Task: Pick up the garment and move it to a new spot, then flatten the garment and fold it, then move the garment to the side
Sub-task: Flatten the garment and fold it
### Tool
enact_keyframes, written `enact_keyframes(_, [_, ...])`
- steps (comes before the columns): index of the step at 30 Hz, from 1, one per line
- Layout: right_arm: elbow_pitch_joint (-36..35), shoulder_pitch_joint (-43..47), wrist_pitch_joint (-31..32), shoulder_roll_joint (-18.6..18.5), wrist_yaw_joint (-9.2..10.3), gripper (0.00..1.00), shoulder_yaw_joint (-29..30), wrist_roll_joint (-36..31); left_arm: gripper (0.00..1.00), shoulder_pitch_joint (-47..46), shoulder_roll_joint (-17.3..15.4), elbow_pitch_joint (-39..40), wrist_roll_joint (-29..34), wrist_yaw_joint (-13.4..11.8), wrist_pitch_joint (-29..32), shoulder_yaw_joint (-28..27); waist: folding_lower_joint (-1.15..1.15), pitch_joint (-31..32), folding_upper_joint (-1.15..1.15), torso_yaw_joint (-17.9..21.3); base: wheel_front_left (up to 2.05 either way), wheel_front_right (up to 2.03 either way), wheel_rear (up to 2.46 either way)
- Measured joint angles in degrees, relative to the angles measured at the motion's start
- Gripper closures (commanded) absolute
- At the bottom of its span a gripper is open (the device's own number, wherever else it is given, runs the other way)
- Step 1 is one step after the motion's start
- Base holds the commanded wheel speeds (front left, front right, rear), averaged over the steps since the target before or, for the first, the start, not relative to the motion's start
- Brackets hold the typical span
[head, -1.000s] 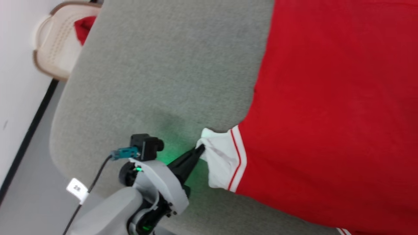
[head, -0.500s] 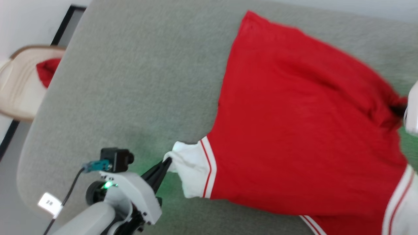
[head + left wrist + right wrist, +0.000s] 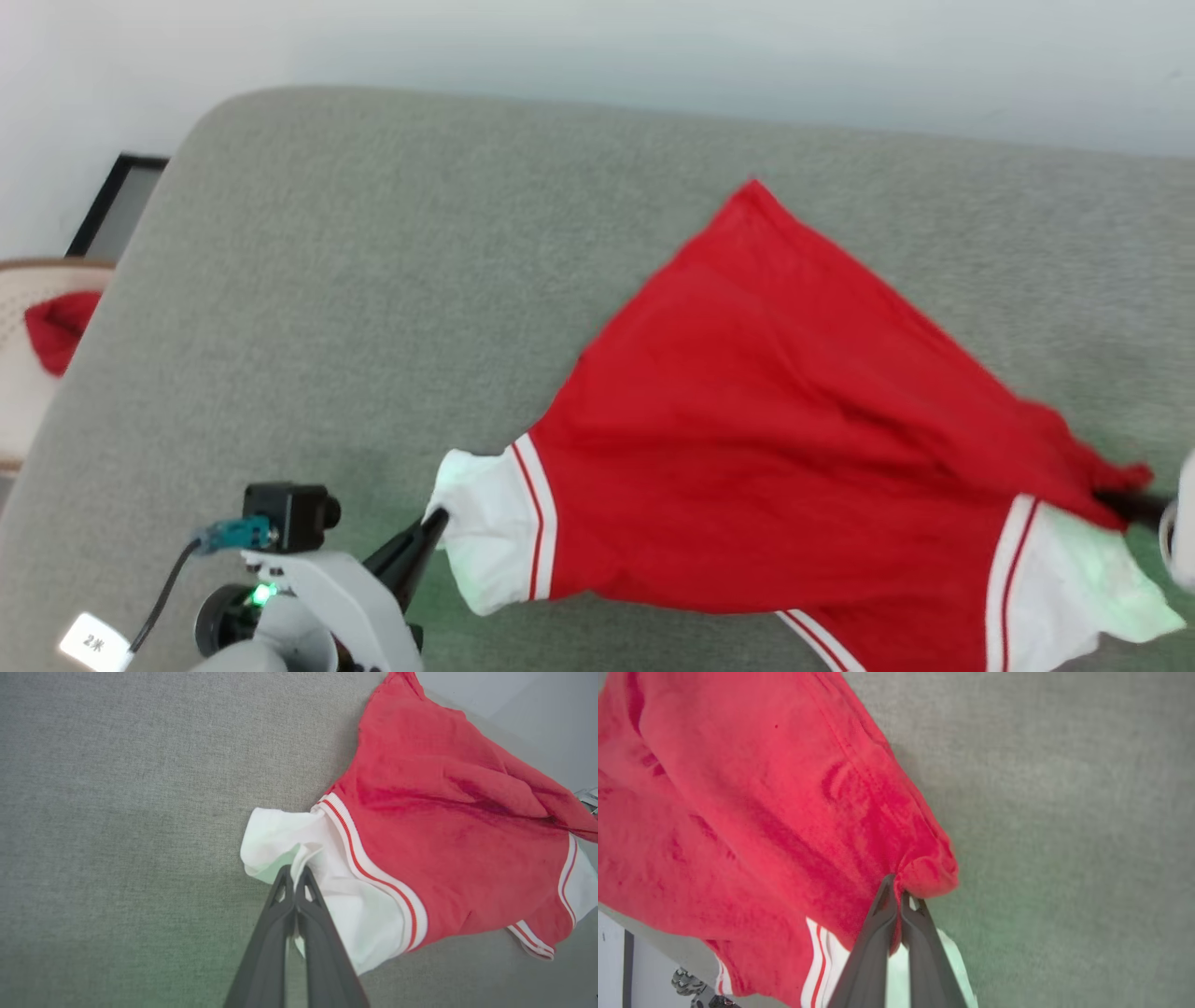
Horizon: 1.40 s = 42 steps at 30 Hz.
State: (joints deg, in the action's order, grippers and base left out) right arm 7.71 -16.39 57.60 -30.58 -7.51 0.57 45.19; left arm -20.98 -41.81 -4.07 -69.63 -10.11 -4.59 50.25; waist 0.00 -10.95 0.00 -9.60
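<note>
While spread across the frame's centre and right, the soft red garment [image 3: 794, 448] fans into a triangle on coarse grey fabric [image 3: 373, 280] | left gripper [image 3: 435, 521], lower left, clenches its crumpled white cuff [image 3: 485, 551] | right gripper [image 3: 899, 892] clenches a bunched red edge.

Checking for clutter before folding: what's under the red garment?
The grey fabric surface shows all around the garment, which drapes onto it. Anything directly beneath the red cloth is covered and cannot be seen.
</note>
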Motion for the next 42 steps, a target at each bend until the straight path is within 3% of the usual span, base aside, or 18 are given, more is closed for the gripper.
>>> enact_keyframes(8, [-5.1, 10.9, -1.3, 6.3, 0.00, 1.00, 7.8, -4.1, 1.00, 1.9, -1.0, 1.8, -0.9, -1.2, -0.5, -0.3, 0.00, 2.7, 0.00, 2.4, 0.00, 0.00, 0.00])
enact_keyframes(16, [-5.5, 13.2, -2.9, 10.3, 0.00, 0.98, 9.2, -7.4, 1.00, 2.8, -1.5, 2.6, -1.4, -1.5, -0.8, -0.5, 0.00, 3.7, 0.00, 3.4, 0.00, 0.00, 0.00])
enact_keyframes(17, [-5.9, 13.2, -2.9, 10.2, 0.00, 0.91, 9.0, -7.7, 1.00, 2.8, -1.6, 2.7, -1.4, -1.5, -0.8, -0.5, 0.00, 3.7, 0.00, 3.4, 0.00, 0.00, 0.00])
enact_keyframes(18, [-6.2, 13.2, -3.2, 10.1, 0.00, 0.68, 8.8, -8.0, 1.00, 2.8, -1.6, 2.7, -1.4, -1.5, -0.8, -0.5, 0.00, 3.7, 0.00, 3.4, 0.00, 0.00, 0.00])
enact_keyframes(19, [-6.4, 13.2, -3.5, 10.1, 0.00, 0.58, 8.8, -8.1, 1.00, 2.8, -1.6, 2.7, -1.4, -1.7, -0.8, -0.5, 0.00, 3.7, 0.00, 3.5, 0.00, 0.00, 0.00])
enact_keyframes(20, [-6.6, 13.2, -3.6, 10.1, 0.00, 0.39, 8.8, -8.2, 1.00, 2.8, -1.6, 2.7, -1.4, -1.7, -0.8, -0.5, 0.00, 3.7, 0.00, 3.5, 0.00, 0.00, 0.00])
enact_keyframes(21, [-6.8, 13.3, -3.6, 10.0, 0.00, 0.04, 8.8, -8.3, 1.00, 2.8, -1.6, 2.8, -1.4, -1.7, -0.8, -0.5, 0.00, 3.8, 0.00, 3.5, 0.00, 0.00, 0.00])
enact_keyframes(22, [-7.1, 13.5, -3.5, 9.9, 0.00, 0.00, 8.7, -8.4, 1.00, 2.8, -1.6, 2.9, -1.4, -1.7, -0.8, -0.5, 0.00, 3.8, 0.00, 3.5, 0.00, 0.00, 0.00])
enact_keyframes(37, [-18.4, 12.6, 0.7, 9.7, 0.00, 0.00, 10.5, -9.5, 1.00, 3.5, -1.6, 3.7, -1.4, -2.3, -1.2, -0.6, 0.00, 3.9, 0.00, 3.3, 0.00, 0.00, 0.00])
enact_keyframes(42, [-21.2, 6.7, -2.8, 9.9, 0.00, 0.00, 9.4, -9.5, 1.00, 3.3, -0.9, 3.7, -1.2, -2.3, -1.0, -0.3, 0.00, 3.6, 0.00, 2.1, 0.00, 0.00, 0.00])
